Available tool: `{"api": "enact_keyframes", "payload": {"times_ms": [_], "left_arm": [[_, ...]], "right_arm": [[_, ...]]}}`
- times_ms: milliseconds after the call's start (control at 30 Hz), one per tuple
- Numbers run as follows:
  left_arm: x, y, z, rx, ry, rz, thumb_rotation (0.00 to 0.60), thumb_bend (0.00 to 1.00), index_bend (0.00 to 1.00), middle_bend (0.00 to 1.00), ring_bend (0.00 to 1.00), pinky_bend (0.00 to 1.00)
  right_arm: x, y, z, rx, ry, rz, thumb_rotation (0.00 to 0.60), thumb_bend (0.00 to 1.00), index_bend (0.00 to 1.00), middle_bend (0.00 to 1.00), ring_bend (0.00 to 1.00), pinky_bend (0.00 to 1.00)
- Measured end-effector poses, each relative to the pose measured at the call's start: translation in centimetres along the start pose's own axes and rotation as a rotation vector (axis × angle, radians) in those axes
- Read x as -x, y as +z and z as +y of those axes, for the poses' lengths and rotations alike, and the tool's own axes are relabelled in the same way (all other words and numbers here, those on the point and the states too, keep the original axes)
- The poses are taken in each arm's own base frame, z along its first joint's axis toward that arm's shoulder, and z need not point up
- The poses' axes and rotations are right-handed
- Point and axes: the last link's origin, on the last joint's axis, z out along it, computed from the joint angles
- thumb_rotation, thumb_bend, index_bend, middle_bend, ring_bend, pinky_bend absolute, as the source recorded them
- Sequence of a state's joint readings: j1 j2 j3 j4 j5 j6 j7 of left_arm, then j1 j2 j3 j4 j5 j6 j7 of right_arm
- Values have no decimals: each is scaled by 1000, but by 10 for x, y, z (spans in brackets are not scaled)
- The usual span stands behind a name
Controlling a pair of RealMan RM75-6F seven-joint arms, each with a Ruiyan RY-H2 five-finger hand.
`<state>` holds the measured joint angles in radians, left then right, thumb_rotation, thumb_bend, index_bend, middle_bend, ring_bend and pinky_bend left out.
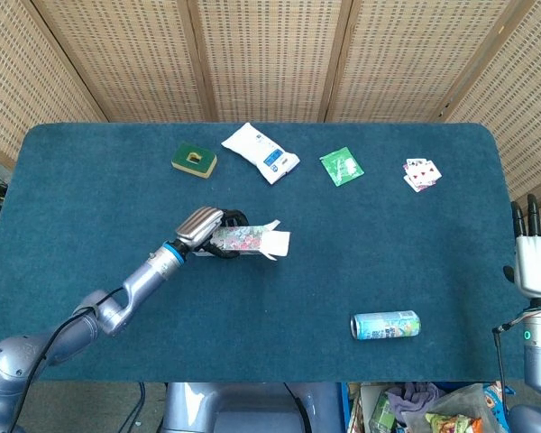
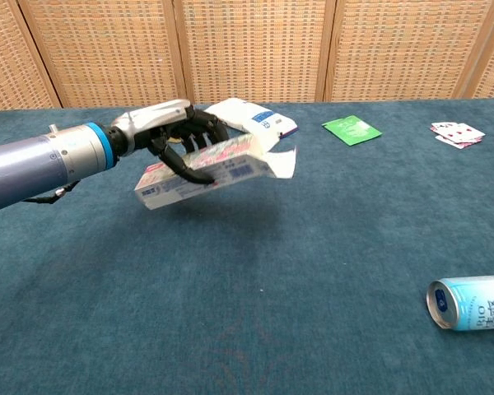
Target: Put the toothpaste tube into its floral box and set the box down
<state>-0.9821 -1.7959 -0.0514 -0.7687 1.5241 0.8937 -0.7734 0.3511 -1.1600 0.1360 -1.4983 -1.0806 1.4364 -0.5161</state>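
The left robot hand (image 2: 177, 136) grips the floral box (image 2: 210, 171) just above the worktop (image 2: 255, 329), at its centre, flaps toward 3 o'clock. Lower it flat before letting go. The right robot hand (image 1: 532, 236) rests spread.

I count one floral cardboard box (image 1: 243, 240), one light-blue drinks can (image 1: 386, 325), one white wipes packet (image 1: 260, 152) and one green foil sachet (image 1: 342, 166). There is also one green-and-yellow sponge (image 1: 194, 160) and a single small fan of playing cards (image 1: 421, 174). Two robot hands show: my left hand (image 1: 209, 233) and my right hand (image 1: 534, 245).
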Motion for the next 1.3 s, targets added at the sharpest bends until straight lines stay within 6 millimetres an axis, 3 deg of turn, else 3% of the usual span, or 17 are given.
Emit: {"api": "enact_keyframes", "payload": {"times_ms": [167, 267, 367, 433, 500, 600, 767, 967, 1167, 1300], "left_arm": [[10, 3, -5, -51, 82, -61, 600, 351, 527, 459, 391, 420], [16, 5, -5, -71, 115, -83, 600, 351, 520, 392, 337, 395], [20, 7, -5, -85, 137, -94, 600, 351, 383, 190, 159, 278], [23, 9, -4, -94, 142, -96, 600, 351, 208, 42, 31, 157], [23, 10, -3, -95, 132, -88, 600, 351, 96, 1, 0, 81], [23, 9, 1, -85, 119, -77, 600, 351, 4, 0, 0, 6], [14, 5, 6, -57, 98, -50, 600, 350, 0, 0, 0, 0], [-10, -9, 11, -22, 90, -1, 600, 349, 0, 0, 0, 0], [-44, -40, 3, -29, 123, 79, 600, 318, 0, 0, 0, 0], [-69, -80, -11, -85, 197, 155, 600, 318, 0, 0, 0, 0]], "right_arm": [[3, 1, 4, 8, 8, -13, 600, 0, 0, 0, 0, 0], [4, 1, 7, 13, 12, -17, 600, 0, 0, 0, 0, 0], [5, 1, 8, 16, 21, -20, 600, 0, 0, 0, 0, 0], [4, 2, 9, 17, 29, -19, 600, 0, 0, 0, 0, 0], [3, 2, 9, 15, 34, -16, 600, 0, 0, 0, 0, 0], [2, 0, 9, 13, 37, -14, 600, 1, 0, 0, 0, 0], [1, -3, 9, 13, 45, -14, 600, 0, 0, 0, 0, 0], [1, -9, 11, 10, 68, -10, 600, 0, 0, 0, 0, 0], [3, -17, 10, -4, 113, -3, 600, 0, 0, 0, 0, 0], [7, -26, 7, -37, 166, 1, 600, 0, 0, 0, 0, 0]]}}
